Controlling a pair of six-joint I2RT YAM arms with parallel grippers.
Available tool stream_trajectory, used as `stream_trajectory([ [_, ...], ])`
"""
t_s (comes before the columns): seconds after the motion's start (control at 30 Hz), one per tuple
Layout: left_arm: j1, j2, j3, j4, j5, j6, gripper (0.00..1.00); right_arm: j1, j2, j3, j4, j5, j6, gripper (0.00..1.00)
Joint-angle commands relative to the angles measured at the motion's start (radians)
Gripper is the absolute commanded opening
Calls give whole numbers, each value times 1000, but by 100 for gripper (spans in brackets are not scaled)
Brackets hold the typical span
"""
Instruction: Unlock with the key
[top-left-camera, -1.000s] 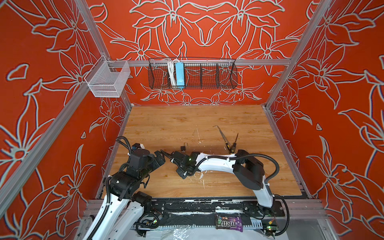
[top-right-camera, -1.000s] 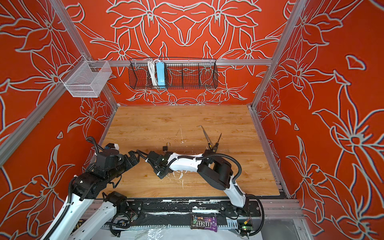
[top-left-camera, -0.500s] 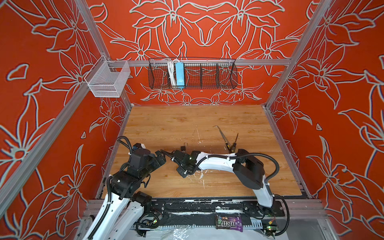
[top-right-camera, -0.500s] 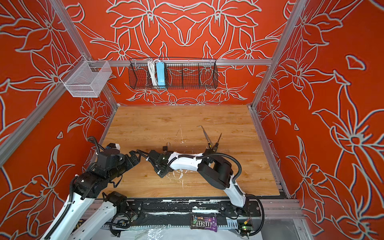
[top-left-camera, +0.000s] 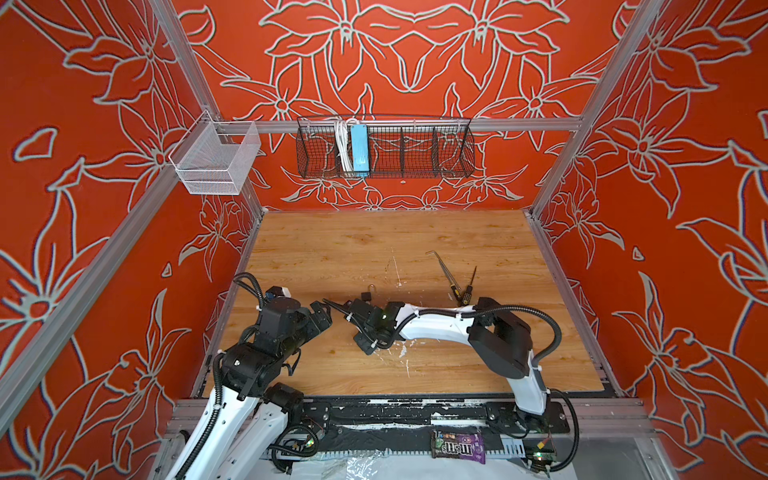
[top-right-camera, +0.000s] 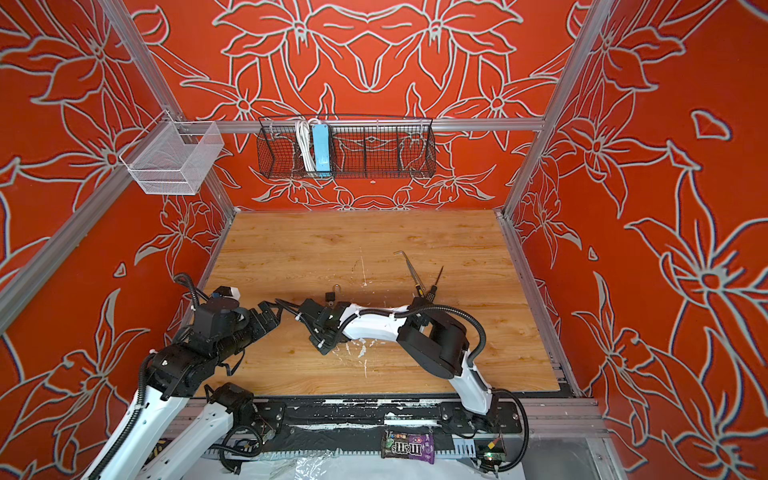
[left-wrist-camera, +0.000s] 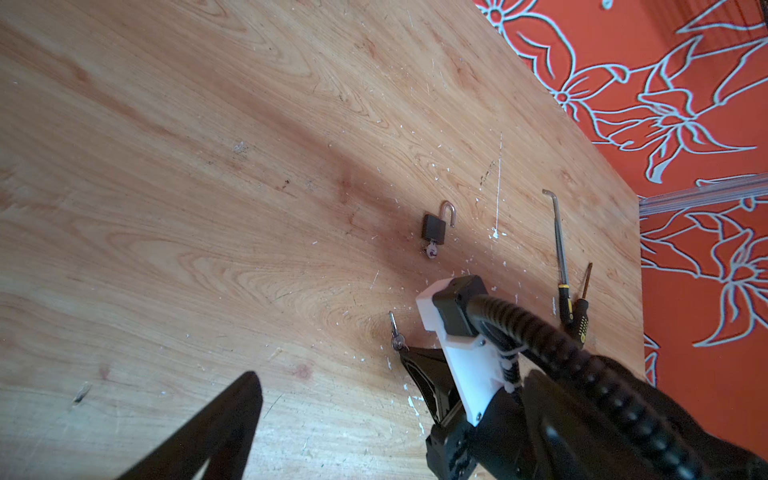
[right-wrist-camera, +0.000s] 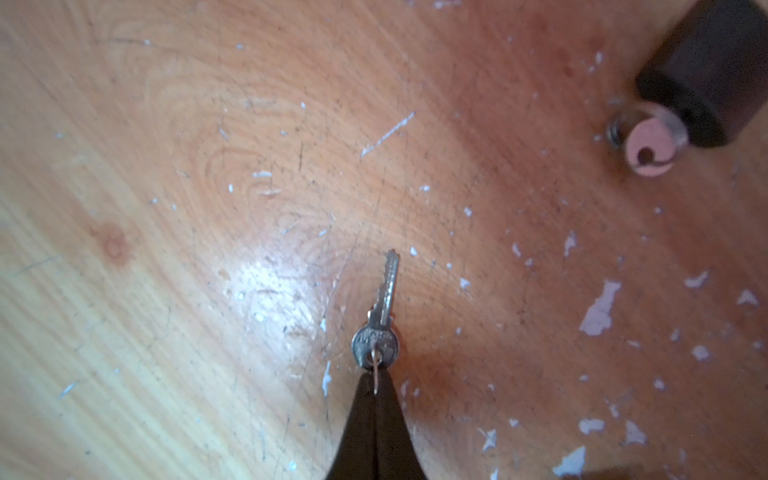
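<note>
R hand (right-wrist-camera: 375, 380) pinches key (right-wrist-camera: 385, 295) at tips; padlock (right-wrist-camera: 702, 70) nearby, apart.

The padlock (top-left-camera: 366, 296) lies near the right hand (top-left-camera: 327, 301).

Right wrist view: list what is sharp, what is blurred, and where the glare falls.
Right wrist view: the key at the right gripper is in focus; the padlock is blurred; a pale glare patch lies on the table beside the key. Left wrist view: the padlock is sharp.
</note>
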Motion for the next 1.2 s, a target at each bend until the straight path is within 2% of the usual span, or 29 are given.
stream_trajectory([
  [0.0, 7, -11, 1, 5, 0, -14, 98, -12, -59, -53, 48, -26, -6, 0],
  [0.27, 7, -20, 3, 13, 17, -34, 98, -29, -144, -158, 103, -49, 25, 0],
  [0.43, 7, -5, -13, 74, 81, -75, 98, -33, -217, -236, 150, -74, 52, 0],
  [0.63, 7, 53, -82, 282, 207, -174, 98, -38, -315, -342, 217, -98, 111, 0],
  [0.9, 2, 224, -114, 506, 360, -276, 98, -45, -472, -468, 260, -83, 195, 0],
  [1.17, -97, 317, -101, 603, 341, -344, 98, -58, -617, -541, 259, -54, 256, 0],
])
